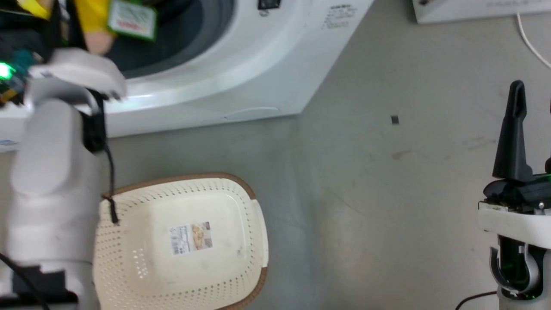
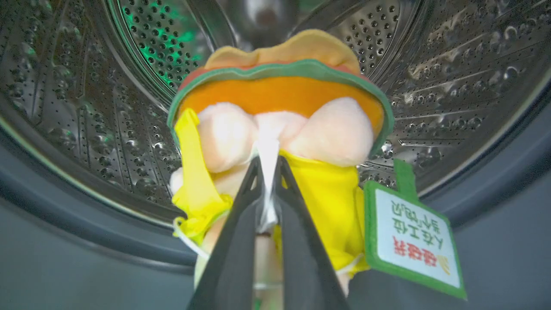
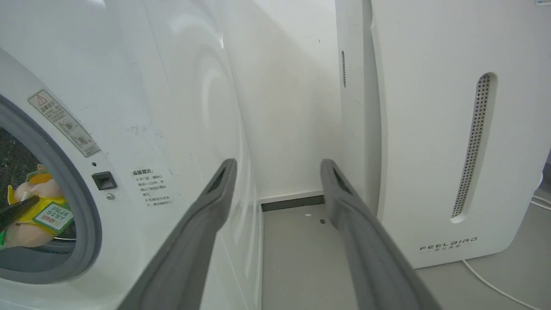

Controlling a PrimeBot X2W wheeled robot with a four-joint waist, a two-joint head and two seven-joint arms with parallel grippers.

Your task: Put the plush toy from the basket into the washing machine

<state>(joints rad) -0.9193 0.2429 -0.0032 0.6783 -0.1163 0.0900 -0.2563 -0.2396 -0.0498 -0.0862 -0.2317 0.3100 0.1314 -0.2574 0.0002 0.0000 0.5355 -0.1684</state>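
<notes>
My left gripper (image 2: 267, 168) is shut on the plush toy (image 2: 280, 99), pinching it below the peach face. The orange-red hat points into the steel drum (image 2: 452, 86), and the green-and-white tag (image 2: 413, 245) dangles at the right. In the head view the toy's yellow body (image 1: 92, 17) hangs at the porthole of the washing machine (image 1: 241, 64), above my left forearm (image 1: 51, 181). The right wrist view shows the toy (image 3: 34, 202) inside the grey seal ring (image 3: 86, 224). The basket (image 1: 241, 185) sits on the floor with nothing in it. My right gripper (image 3: 279, 165) is open and holds nothing.
A white FEELBIRD appliance (image 3: 430, 129) stands right of the washing machine, with a narrow strip of floor between them. A white cable (image 1: 531, 43) lies on the grey floor at the far right. My right gripper (image 1: 533, 94) hovers over open floor right of the basket.
</notes>
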